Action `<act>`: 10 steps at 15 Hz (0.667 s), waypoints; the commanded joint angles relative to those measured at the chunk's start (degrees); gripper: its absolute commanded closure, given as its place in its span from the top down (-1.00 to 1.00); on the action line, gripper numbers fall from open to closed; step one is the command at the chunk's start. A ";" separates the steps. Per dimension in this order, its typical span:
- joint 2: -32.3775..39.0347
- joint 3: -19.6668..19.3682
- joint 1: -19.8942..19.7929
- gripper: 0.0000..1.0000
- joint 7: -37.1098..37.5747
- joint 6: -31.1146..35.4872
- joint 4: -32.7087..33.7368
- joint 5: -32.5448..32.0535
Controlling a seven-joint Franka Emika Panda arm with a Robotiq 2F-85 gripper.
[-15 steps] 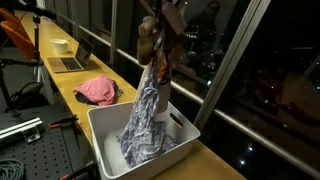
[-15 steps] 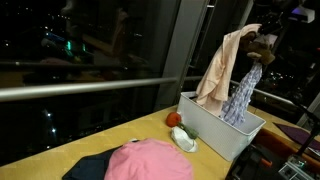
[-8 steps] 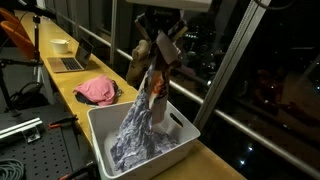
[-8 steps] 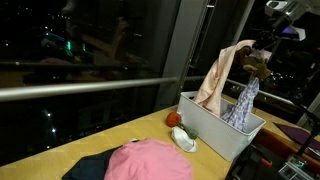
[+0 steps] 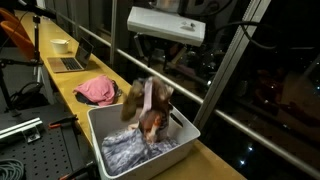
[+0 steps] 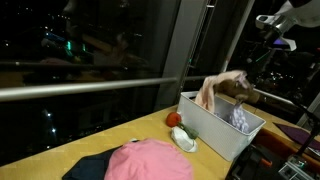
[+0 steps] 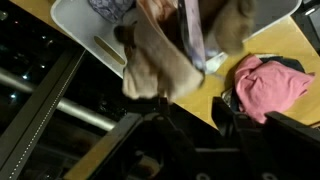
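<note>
Clothes [image 5: 148, 106] lower — jaws indistinct

On the yellow wooden tabletop [image 5: 62, 84] a crumpled pink garment [image 5: 97, 91] lies over a dark cloth [image 6: 88, 166], with an open grey laptop [image 5: 70, 60] and a white bowl [image 5: 60, 45] farther along, and a small red ball [image 6: 173, 119] close by.

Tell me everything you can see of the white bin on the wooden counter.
The white bin is a rectangular, open-topped tub, plastic by its look, with a thick rim. It stands upright on the wooden counter, close to the dark window. A blue-grey patterned cloth lies crumpled inside. A blurred tan-brown garment is at the bin's top near the far rim; whether it rests on the bin cannot be told.
</note>
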 commanded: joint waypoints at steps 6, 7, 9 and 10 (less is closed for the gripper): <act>0.10 5.87 1.61 1.00 -0.71 4.36 -0.19 -1.07; 0.73 7.17 2.46 1.00 -1.13 5.97 -0.54 -1.63; 2.92 9.64 3.98 1.00 -1.76 9.02 -0.47 -3.40; 4.25 10.82 4.69 1.00 -1.84 10.51 -0.26 -4.55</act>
